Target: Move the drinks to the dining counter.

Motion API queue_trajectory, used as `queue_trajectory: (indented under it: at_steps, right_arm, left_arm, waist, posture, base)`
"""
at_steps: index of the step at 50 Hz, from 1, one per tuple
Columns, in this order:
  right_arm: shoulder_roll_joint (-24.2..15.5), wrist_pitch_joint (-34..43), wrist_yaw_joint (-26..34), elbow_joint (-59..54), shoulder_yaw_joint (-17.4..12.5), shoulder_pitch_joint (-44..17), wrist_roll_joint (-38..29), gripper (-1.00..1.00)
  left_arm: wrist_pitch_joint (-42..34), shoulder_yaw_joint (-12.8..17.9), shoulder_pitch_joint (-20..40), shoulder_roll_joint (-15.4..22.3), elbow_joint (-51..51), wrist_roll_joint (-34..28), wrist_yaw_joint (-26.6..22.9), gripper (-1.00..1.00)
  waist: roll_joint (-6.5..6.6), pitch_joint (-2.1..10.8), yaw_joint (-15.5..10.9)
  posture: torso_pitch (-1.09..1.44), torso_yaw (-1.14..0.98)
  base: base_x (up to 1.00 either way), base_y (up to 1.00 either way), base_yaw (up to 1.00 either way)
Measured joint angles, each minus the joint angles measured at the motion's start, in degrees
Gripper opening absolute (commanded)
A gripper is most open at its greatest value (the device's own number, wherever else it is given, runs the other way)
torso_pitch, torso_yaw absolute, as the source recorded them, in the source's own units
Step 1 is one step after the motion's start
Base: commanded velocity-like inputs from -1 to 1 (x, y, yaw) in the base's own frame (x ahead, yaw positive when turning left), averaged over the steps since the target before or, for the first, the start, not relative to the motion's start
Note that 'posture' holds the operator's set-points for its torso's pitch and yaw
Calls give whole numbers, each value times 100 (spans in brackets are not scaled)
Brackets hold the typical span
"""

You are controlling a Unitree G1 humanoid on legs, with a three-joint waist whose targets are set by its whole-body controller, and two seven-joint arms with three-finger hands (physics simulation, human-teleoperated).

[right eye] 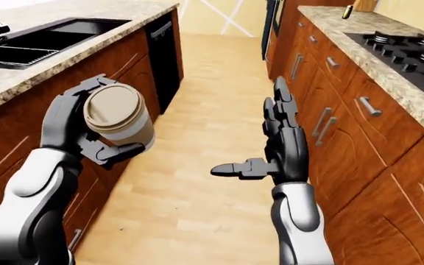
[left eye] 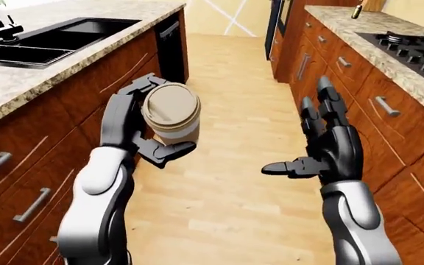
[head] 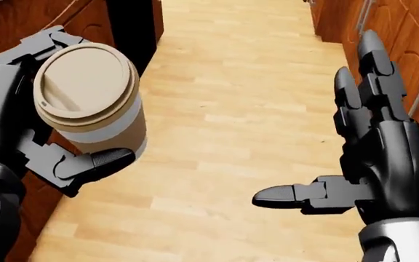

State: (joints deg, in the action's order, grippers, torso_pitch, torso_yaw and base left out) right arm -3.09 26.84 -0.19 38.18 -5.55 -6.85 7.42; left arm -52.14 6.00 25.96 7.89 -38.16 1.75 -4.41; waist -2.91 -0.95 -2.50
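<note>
My left hand [head: 42, 125] is shut on a paper coffee cup [head: 93, 98] with a tan lid and a tan and white body. It holds the cup upright at chest height over the wooden floor, next to the left cabinets. The cup also shows in the left-eye view [left eye: 171, 113] and the right-eye view [right eye: 118, 115]. My right hand [head: 341, 158] is open and empty, fingers [head: 373, 76] straight up and thumb pointing left, beside the right cabinets. A dark bottle [left eye: 357, 11] stands far off on the right counter.
I stand in a kitchen aisle with a wooden floor [left eye: 226, 121]. A granite counter with a black sink [left eye: 57, 36] and tap runs along the left. A counter with a black gas hob [left eye: 414, 47] runs along the right. A dark dishwasher front [left eye: 169, 47] sits in the left cabinets.
</note>
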Motion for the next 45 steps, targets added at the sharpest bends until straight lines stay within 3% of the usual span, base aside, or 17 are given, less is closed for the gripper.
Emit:
queue_trajectory:
  at_steps: [2,3,5,9,10,11,12,14,17,22,24,27,29,39,41,43,45]
  right_arm:
    - [-20,14,-32,-56,-98,119,-71,100]
    - [-13,62,-35,-106,-82,140,-102,100]
    - [-11,141,3,-158,13,119,-145,100]
    - [0,202,100,52,104,61,-149,100]
    - [-7,204,110,105,88,25,-148,100]
    - [-8,198,115,134,92,-28,-159,100]
    - [35,190,116,121,126,-27,-179,100]
    - [50,225,148,42,220,4,-192,100]
    - [27,257,168,27,152,6,-217,100]
    - [14,138,176,116,161,-143,-291,100]
    - [-16,190,190,162,150,-204,-295,100]
    - [-47,310,172,120,47,-208,-335,100]
    - [-54,380,167,118,48,-256,-349,100]
    - [-89,482,189,241,4,-393,-338,100]
    - [-56,521,202,200,72,-393,-316,100]
    - [-60,588,231,180,140,-401,-288,100]
    - [-77,637,238,228,123,-414,-282,100]
  left_arm:
    - [-25,-171,-42,-50,34,77,-48,-100]
    - [-75,-196,-80,-35,42,110,-74,-100]
    - [-202,-129,-82,-5,89,126,-83,-100]
    - [-253,44,-7,52,-39,73,-14,-100]
    - [-247,62,20,58,-89,67,0,-100]
    - [-247,84,36,75,-130,63,16,-100]
    - [-263,98,34,93,-94,63,25,-100]
    - [-384,127,-12,109,-107,53,46,-100]
    - [-432,92,110,122,-221,94,34,-100]
    - [-447,107,233,158,-358,149,40,-100]
    - [-510,105,316,165,-325,163,50,-100]
    - [-615,-12,219,132,-269,226,21,-100]
    - [-706,21,257,159,-284,249,13,-100]
    - [-708,140,394,233,-452,302,63,-100]
    - [-743,203,334,250,-379,301,84,-100]
    - [-796,266,276,273,-352,272,122,-100]
    - [-817,262,305,274,-382,265,148,-100]
  waist:
    - [-37,-269,92]
    - [-75,-300,134]
    - [-19,-289,143]
    - [270,-335,82]
    - [412,-357,33]
    - [639,-365,-50]
    - [695,-374,-60]
    - [683,-239,-175]
    - [524,-49,-199]
    - [97,-154,15]
    - [-164,-86,158]
    - [-179,-78,141]
    - [-122,-59,107]
    - [633,-118,105]
    - [599,-204,17]
    - [581,-164,-70]
    - [440,-113,-93]
  posture:
    - [0,0]
    - [0,0]
    - [0,0]
    - [0,0]
    - [0,0]
    - [0,0]
    - [0,0]
    - [0,0]
    - [0,0]
    - [0,0]
    - [0,0]
    - [0,0]
    - [0,0]
    - [0,0]
    - [0,0]
    - [0,0]
    - [0,0]
  base:
    - [0,0,100]
    - [0,0,100]
    - [0,0,100]
    - [0,0,100]
    - [0,0,100]
    - [0,0,100]
    - [0,0,100]
    - [0,0,100]
    - [0,0,100]
    - [0,0,100]
    - [0,0,100]
    - [0,0,100]
    - [0,0,100]
    - [0,0,100]
    - [0,0,100]
    - [0,0,100]
    - [0,0,100]
